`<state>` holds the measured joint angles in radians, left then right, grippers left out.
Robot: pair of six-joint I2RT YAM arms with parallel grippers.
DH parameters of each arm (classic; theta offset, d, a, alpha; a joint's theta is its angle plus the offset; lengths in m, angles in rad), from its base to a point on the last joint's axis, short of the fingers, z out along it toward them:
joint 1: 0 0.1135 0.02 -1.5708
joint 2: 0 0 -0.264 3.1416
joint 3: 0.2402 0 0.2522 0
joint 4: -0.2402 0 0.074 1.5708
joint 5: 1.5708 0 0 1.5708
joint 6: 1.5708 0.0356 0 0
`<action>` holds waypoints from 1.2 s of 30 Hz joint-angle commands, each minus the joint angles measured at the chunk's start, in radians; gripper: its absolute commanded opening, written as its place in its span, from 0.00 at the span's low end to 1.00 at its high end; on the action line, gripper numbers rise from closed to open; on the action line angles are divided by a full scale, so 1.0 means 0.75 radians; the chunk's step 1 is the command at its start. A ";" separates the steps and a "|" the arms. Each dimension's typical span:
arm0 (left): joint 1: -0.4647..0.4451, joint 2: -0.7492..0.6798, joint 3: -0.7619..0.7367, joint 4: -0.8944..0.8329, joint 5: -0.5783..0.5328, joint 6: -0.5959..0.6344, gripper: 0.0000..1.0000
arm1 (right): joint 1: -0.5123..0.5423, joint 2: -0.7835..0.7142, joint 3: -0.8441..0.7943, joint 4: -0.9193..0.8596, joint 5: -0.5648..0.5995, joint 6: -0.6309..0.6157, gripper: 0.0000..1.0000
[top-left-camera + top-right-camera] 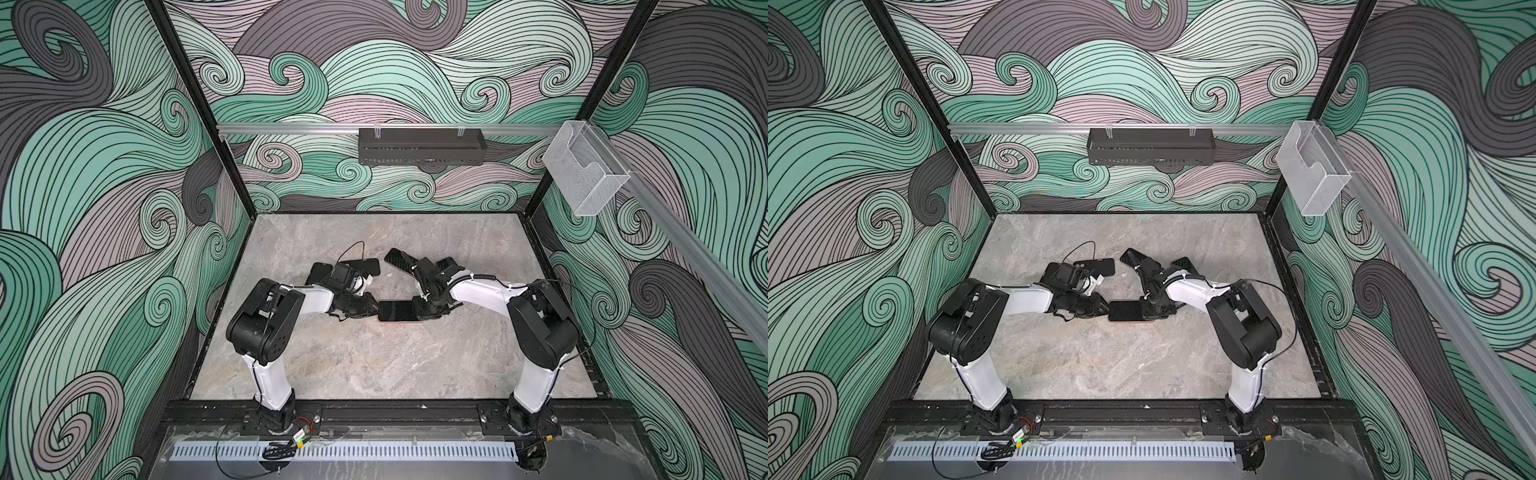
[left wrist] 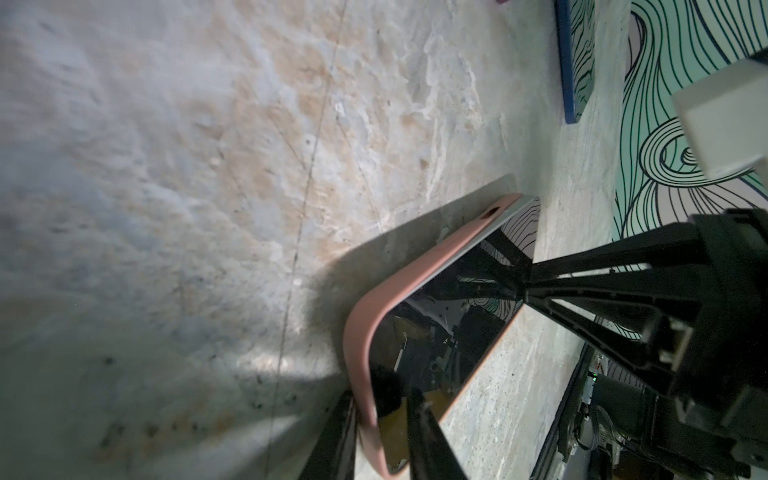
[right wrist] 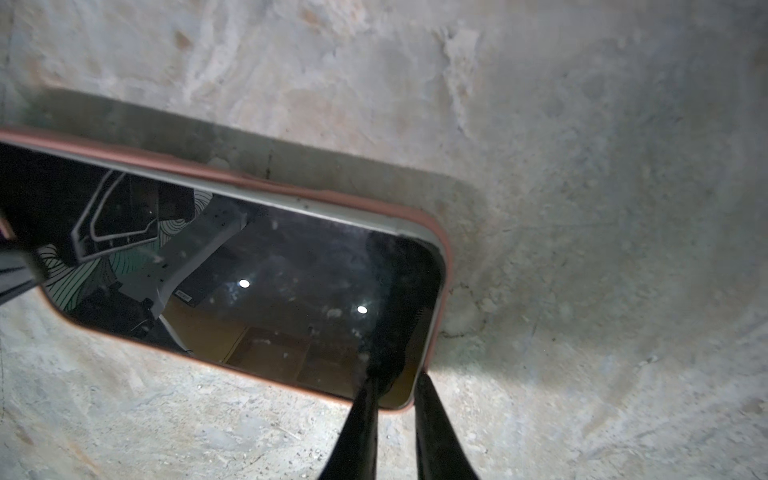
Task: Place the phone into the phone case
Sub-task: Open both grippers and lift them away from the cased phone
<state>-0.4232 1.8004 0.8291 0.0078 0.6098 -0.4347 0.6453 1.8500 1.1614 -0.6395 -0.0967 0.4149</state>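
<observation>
The phone (image 1: 397,311) (image 1: 1125,311), its black screen facing up, lies in the pink phone case (image 1: 399,322) (image 1: 1142,321) at the middle of the table. In the left wrist view my left gripper (image 2: 380,399) is slightly open around the near short end: one finger sits behind the phone case (image 2: 365,332), the other on the phone's screen (image 2: 457,324). My right gripper (image 3: 397,376) (image 2: 525,286) stands over the opposite end, jaws slightly apart. One finger rests on the phone (image 3: 270,270); the other touches the phone case (image 3: 332,195) outside its corner rim. In both top views the left gripper (image 1: 376,309) (image 1: 1108,309) and right gripper (image 1: 417,311) (image 1: 1148,313) face each other across the phone.
Behind the arms lie other dark phones and cases (image 1: 361,266) (image 1: 399,259) and a thin black cable (image 1: 351,249). A blue case (image 2: 575,62) shows in the left wrist view. A black tray (image 1: 422,145) hangs on the back rail, a clear box (image 1: 586,170) on the right.
</observation>
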 commanded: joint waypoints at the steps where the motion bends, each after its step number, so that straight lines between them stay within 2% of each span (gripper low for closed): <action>1: -0.021 0.031 -0.020 -0.137 -0.144 -0.008 0.28 | 0.010 0.089 -0.042 -0.011 0.004 -0.069 0.24; 8: -0.015 -0.015 0.046 -0.203 -0.155 -0.015 0.37 | -0.065 -0.068 0.068 -0.126 -0.142 -0.168 0.33; 14: -0.010 -0.038 0.117 -0.260 -0.203 -0.019 0.43 | -0.152 -0.112 0.113 -0.125 -0.284 -0.239 0.34; 24: -0.004 0.028 0.192 -0.261 -0.201 -0.026 0.38 | -0.254 0.013 0.179 -0.077 -0.345 -0.303 0.24; 36: -0.004 0.078 0.209 -0.233 -0.139 -0.024 0.27 | -0.265 0.166 0.201 -0.028 -0.360 -0.310 0.21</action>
<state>-0.4278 1.8301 0.9672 -0.1562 0.4873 -0.4595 0.4496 1.9541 1.2938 -0.6701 -0.3614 0.2073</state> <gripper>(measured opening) 0.277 0.208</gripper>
